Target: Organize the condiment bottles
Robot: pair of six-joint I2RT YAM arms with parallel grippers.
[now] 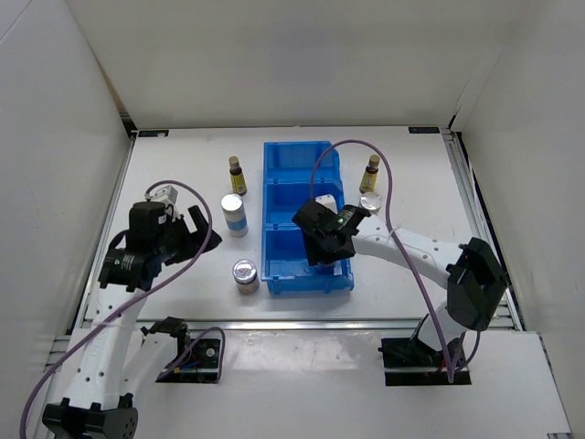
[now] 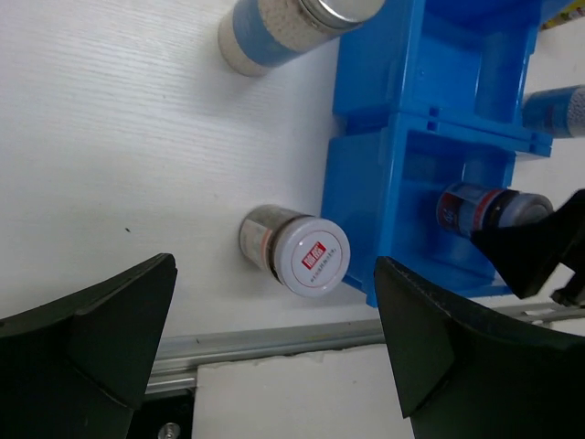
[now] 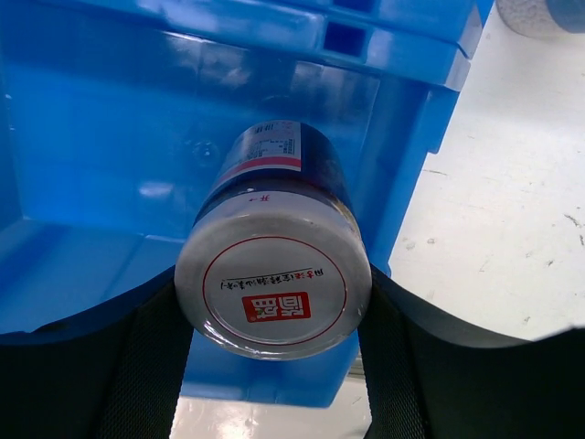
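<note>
While the left fingers gape wide, the right fingers clamp a dark jar.

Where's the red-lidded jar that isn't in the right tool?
In the top view, the loose jar stands on the table left of the blue bin's nearest compartment, just below the white-silver cylinder.

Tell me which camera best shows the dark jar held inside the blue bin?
The right wrist view: the dark jar fills the frame between the jaws, red-marked lid and label clear. The left wrist view shows it small and side-on in the blue bin. In the top view the right arm hides it.
</note>
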